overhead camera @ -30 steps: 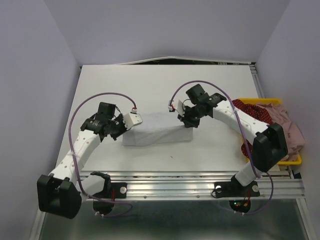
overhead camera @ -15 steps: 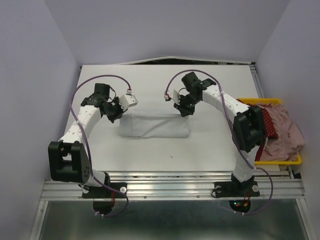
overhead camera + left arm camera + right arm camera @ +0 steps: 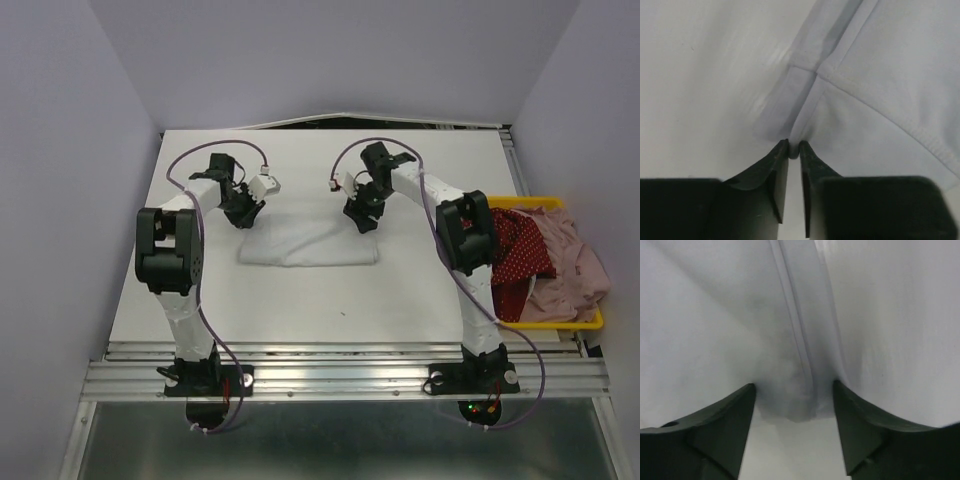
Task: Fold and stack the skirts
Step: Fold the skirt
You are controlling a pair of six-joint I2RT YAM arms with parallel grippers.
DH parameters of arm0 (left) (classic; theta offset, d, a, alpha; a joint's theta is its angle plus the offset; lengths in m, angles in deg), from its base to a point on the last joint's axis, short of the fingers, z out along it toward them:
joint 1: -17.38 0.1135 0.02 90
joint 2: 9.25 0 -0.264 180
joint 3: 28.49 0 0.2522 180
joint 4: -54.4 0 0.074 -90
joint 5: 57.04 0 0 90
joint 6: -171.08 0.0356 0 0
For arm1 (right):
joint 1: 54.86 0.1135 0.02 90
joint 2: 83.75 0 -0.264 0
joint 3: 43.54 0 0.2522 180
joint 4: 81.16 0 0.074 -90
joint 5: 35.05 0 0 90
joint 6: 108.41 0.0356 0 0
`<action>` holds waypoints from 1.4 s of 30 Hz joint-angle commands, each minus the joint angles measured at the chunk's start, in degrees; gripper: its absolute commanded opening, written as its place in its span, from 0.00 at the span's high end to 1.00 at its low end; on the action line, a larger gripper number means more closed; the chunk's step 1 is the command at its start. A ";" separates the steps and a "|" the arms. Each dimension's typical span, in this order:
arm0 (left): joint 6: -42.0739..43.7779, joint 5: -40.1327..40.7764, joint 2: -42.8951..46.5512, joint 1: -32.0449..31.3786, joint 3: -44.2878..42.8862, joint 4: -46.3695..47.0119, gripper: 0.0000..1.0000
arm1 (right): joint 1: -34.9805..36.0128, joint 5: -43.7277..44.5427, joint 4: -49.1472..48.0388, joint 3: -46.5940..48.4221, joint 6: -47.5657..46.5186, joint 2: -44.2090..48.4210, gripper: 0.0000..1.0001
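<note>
The pale white skirt [image 3: 308, 246] is lying folded into a flat band mid-table [image 3: 420, 290], both arms reaching to its far edge. The left gripper [image 3: 794, 147] is pinching the far left corner between nearly closed jaws. The right gripper [image 3: 794, 386] is standing released, jaws wide apart astride the far right corner seam. The dark red dotted skirt [image 3: 515, 250] and the pink skirt [image 3: 572, 275] are sitting in the yellow tray [image 3: 590, 322]. The risk is lying in an uneven release: a left arm lifting before its jaws are parting would be dragging that corner up and undoing the fold, and the low right fingers could be snagging the seam
</note>
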 commanded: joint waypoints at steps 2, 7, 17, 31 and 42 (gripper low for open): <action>-6.25 1.62 -0.23 1.37 -3.76 1.99 0.39 | -1.07 4.76 -8.93 3.16 8.74 1.93 0.18; -12.74 4.69 9.07 2.25 0.19 5.33 0.35 | -1.60 8.03 -15.27 -2.71 17.00 10.10 0.18; -15.49 -1.37 24.38 -0.02 13.35 -1.34 0.44 | -1.60 -4.79 -12.99 -15.90 24.31 20.21 0.48; -24.01 4.68 14.03 -3.56 18.40 5.41 0.59 | -0.54 -0.36 -19.66 -30.15 24.94 13.28 0.54; -17.60 5.58 -2.75 1.55 -1.01 0.08 0.49 | 12.95 -10.33 -19.30 -41.93 30.89 20.20 0.56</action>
